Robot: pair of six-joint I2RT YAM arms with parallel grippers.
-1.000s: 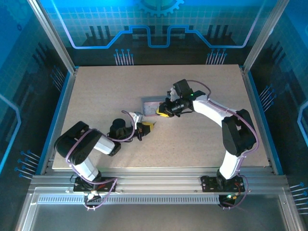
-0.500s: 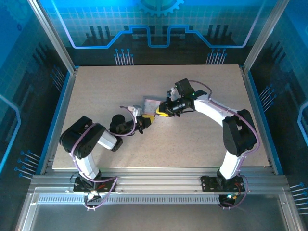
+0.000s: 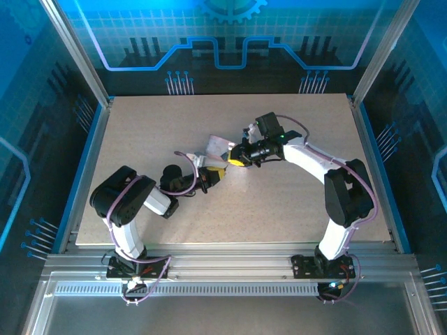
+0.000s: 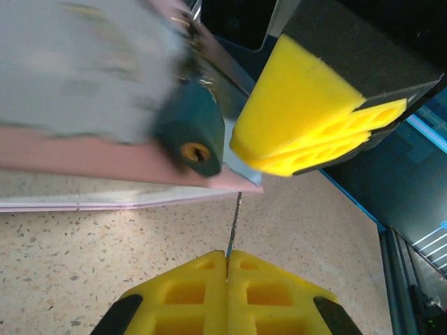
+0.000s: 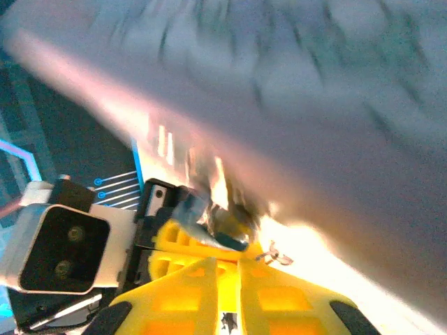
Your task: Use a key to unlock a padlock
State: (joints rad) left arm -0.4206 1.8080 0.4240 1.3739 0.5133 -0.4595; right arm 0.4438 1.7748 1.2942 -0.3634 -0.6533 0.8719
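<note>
At table centre, key in left claw, near padlock, edges distant.

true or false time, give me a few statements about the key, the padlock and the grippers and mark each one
1. The left gripper is shut on the key. True.
2. The key is in the padlock's keyhole. False: its tip is short of the padlock, and the brass keyhole looks empty.
3. The padlock lies alone on the table, far from the tin. False: it sits right against the tin's edge.
4. The right gripper is close beside the tin, facing the left gripper. True.
</note>
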